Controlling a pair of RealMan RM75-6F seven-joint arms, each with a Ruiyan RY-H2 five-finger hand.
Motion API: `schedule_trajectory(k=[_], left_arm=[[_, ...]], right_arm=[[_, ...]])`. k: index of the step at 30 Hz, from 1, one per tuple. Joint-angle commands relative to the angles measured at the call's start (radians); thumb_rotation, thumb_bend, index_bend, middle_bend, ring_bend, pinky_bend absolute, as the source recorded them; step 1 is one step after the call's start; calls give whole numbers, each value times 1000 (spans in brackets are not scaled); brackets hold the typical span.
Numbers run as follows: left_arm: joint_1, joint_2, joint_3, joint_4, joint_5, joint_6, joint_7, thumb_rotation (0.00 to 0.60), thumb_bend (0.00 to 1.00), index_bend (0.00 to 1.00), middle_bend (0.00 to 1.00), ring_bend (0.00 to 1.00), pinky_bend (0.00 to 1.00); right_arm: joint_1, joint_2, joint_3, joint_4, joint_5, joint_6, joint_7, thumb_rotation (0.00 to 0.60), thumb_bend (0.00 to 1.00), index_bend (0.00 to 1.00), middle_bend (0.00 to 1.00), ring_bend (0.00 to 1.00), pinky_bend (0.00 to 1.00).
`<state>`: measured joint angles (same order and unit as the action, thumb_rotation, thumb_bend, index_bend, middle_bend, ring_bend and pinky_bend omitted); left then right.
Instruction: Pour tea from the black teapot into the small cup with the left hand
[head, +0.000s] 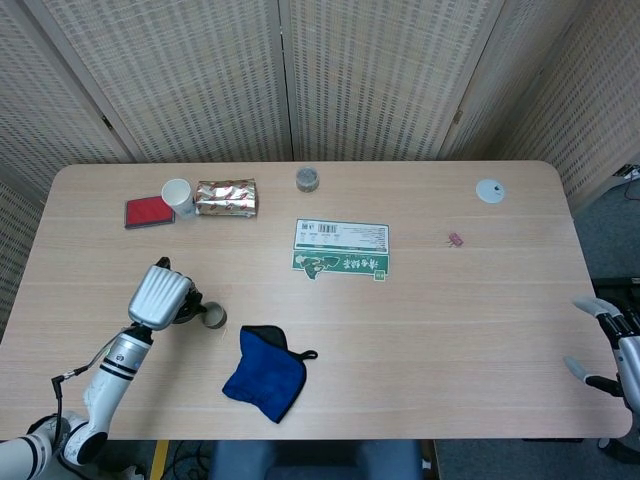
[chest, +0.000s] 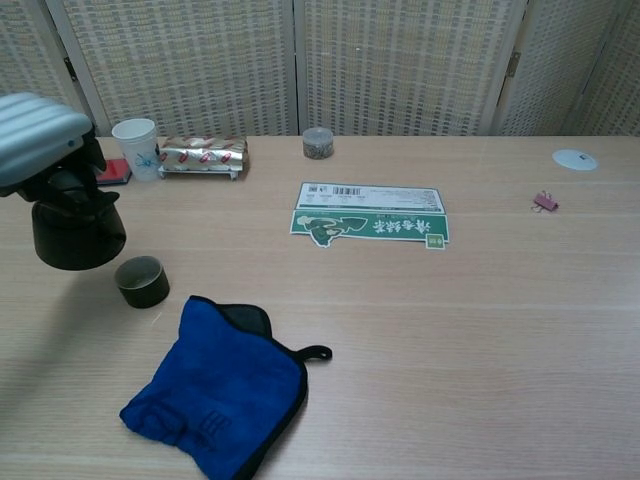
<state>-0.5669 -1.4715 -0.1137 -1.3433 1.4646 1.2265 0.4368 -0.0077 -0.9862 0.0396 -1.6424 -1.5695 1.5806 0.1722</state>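
Overhead, my left hand (head: 160, 296) grips the black teapot (chest: 76, 232) from above, holding it lifted off the tabletop (head: 470, 300), with my fingers closed around its top. From the chest view the pot hangs just above and to the left of the small cup (chest: 141, 281), not touching it. That cup is a dark, low, open vessel standing upright on the wood left of centre, about midway between front and back.

My right hand (head: 612, 345) sits at the far right edge of the tabletop, holding nothing, with its fingers spread apart.

Across the pale, light-grained wooden tabletop, with rounded corners, several other things lie. A blue cloth (chest: 217, 388) with a black loop lies crumpled just in front and to the right of the cup. Near the middle lies a flat green and white packet (chest: 369, 223) with a barcode. Along the back left stand a white paper cup (chest: 137, 148) and, beside it, a shiny foil-wrapped package (chest: 202, 157), with a red flat item (head: 149, 211) to the left of the paper cup. A small round tin (chest: 318, 143) sits at the back centre. Toward the back right are a white disc (chest: 574, 159) and, nearer, a small pink clip (chest: 545, 202).

Behind the tabletop stands a folding screen (head: 380, 70) of pale woven panels, closing off the room.
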Motion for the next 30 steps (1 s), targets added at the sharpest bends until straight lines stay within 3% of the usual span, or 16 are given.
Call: schedule_trajectory(k=[1, 30], left_arm=[[-3, -4, 3, 4, 5, 1, 9, 508, 395, 1000, 1000, 929, 439], [-12, -54, 28, 82, 89, 55, 114, 516, 395, 1000, 1000, 929, 439]], right_arm=[[0, 0, 0, 1, 1, 0, 0, 600, 116, 238, 238, 152, 177], [-1, -9, -1, 20, 8, -9, 18, 600, 115, 238, 238, 152, 177]])
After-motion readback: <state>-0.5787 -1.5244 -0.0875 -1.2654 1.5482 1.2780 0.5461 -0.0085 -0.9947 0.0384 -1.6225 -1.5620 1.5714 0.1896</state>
